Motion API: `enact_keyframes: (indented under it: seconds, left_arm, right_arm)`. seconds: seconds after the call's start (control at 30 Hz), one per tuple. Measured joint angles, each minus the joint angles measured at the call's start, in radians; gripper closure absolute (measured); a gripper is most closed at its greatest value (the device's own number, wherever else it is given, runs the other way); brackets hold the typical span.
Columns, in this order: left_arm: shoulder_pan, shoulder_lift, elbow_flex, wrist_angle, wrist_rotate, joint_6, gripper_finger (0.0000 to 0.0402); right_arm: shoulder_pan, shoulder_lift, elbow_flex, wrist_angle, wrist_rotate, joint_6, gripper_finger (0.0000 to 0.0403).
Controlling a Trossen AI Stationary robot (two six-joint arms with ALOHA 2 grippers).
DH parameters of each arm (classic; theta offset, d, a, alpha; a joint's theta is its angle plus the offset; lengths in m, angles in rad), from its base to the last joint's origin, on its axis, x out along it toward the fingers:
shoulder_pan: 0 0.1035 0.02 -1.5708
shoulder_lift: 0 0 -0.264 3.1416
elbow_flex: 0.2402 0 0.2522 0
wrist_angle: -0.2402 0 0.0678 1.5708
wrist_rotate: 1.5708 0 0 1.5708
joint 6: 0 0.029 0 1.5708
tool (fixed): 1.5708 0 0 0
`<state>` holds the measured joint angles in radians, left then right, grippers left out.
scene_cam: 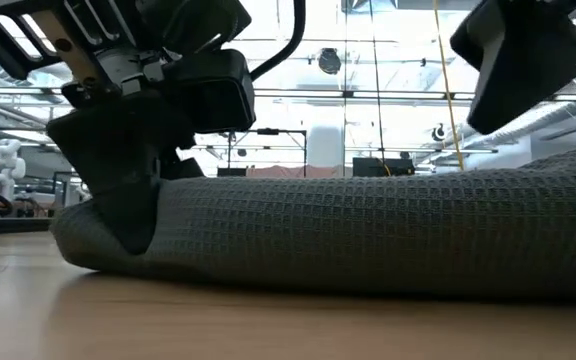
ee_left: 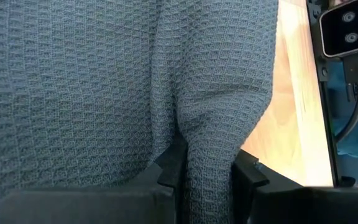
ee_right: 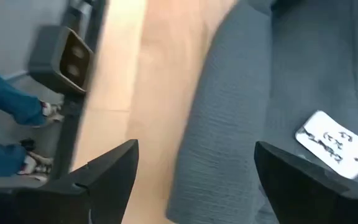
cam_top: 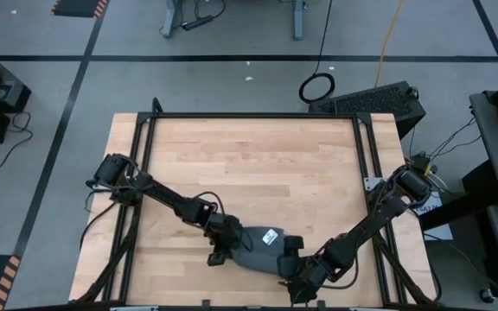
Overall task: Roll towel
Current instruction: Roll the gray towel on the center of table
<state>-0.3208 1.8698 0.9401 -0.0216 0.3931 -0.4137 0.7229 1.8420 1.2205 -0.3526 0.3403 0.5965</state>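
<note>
The dark grey towel [cam_top: 262, 246] lies as a thick bundle near the table's near edge, its white tag [cam_top: 270, 236] on top; it rests on the wood along its underside [scene_cam: 348, 285]. My left gripper [cam_top: 220, 252] is at the towel's left end, shut on a fold of it [ee_left: 207, 168]. My right gripper [cam_top: 294, 263] is open over the towel's right end; in the low view it hangs clear above the cloth [scene_cam: 523, 55]. In the right wrist view its fingers stand wide apart over the towel's near edge [ee_right: 197, 168], with the tag [ee_right: 337, 138] beyond them. My left gripper pinches a raised fold [ee_left: 209, 155] at the towel's left end between its two fingers [ee_left: 173, 165]. The fingers slant down from the table's left side [scene_cam: 133, 210]. The fold holds several layers. The rest of the towel lies on the table.
The black frame rails [cam_top: 366, 155] run along the table's sides. A small camera box [ee_right: 61, 53] stands at the near edge, and a person's legs [ee_right: 5, 106] show beyond it. Bare wood [cam_top: 249, 164] lies toward the far edge.
</note>
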Motion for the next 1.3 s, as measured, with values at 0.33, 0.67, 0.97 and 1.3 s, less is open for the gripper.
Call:
enact_keyframes:
  seconds: [0.33,0.67,0.97,1.3]
  left_arm:
    - [0.017,0.000,0.000,-0.001,0.021,0.000,0.0327]
    - [0.016,-0.001,0.000,-0.005,0.026,0.001,0.0327]
    - [0.016,-0.002,0.000,-0.011,0.040,0.002,0.0327]
    - [0.017,-0.002,0.003,-0.001,0.308,-0.075,0.0327]
  right_arm:
    - [-0.010,0.044,-0.021,0.013,-0.003,0.021,0.0092]
    - [-0.054,0.104,-0.021,0.028,-0.015,0.072,0.0152]
    - [-0.138,0.129,-0.021,0.036,-0.237,0.121,0.0331]
    - [-0.249,0.090,-0.021,0.106,-0.633,0.151,0.0365]
